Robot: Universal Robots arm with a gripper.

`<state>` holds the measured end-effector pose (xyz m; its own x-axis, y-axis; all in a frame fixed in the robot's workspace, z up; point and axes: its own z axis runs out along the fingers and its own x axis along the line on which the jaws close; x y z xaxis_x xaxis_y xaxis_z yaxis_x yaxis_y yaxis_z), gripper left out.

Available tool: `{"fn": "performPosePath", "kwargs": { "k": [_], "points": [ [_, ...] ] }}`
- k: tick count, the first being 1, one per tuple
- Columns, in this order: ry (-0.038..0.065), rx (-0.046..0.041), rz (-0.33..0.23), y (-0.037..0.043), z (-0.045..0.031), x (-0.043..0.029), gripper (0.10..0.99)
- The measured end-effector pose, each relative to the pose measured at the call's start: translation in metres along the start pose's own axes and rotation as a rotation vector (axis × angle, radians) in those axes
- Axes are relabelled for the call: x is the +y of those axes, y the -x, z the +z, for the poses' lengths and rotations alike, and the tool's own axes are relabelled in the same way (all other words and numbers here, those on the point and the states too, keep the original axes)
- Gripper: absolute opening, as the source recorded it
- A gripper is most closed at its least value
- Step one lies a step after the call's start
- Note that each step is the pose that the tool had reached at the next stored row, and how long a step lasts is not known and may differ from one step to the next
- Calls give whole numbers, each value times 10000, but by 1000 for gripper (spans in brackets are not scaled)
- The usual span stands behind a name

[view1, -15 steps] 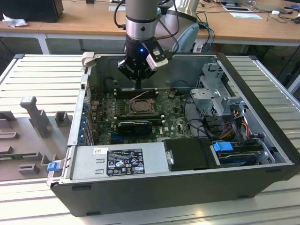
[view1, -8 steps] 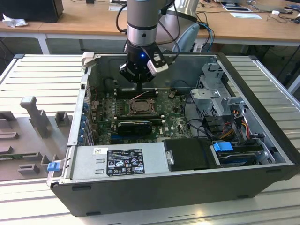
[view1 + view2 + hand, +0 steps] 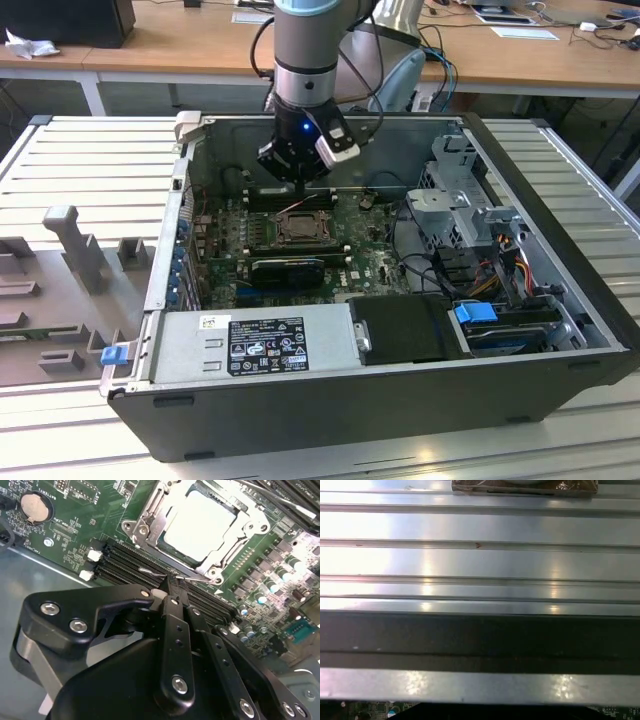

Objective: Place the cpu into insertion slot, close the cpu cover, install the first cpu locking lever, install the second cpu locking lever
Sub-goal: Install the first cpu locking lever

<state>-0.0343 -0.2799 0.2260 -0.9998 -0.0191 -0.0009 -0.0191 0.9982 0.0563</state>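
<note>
Where the arm descends into the open computer case [image 3: 560,330], the gripper [image 3: 299,182] hangs just behind the insertion slot [image 3: 297,229]. Second wrist view: fingers [image 3: 175,620] drawn narrow together, tips at a thin wire locking lever [image 3: 155,573] beside the socket; whether they pinch it cannot be told. Cpu [image 3: 200,522] seated in slot, face glare-washed; cpu cover [image 3: 150,517] lies closed around it, partly cut off by the picture edge.
</note>
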Motion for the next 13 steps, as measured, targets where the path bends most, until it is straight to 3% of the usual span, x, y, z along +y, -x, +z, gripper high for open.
{"fn": "performPosePath", "kwargs": {
  "k": [3,13],
  "points": [
    [68,-4,34,37,11,0,106],
    [79,-4,39,145,66,-6,106]
  ]
}}
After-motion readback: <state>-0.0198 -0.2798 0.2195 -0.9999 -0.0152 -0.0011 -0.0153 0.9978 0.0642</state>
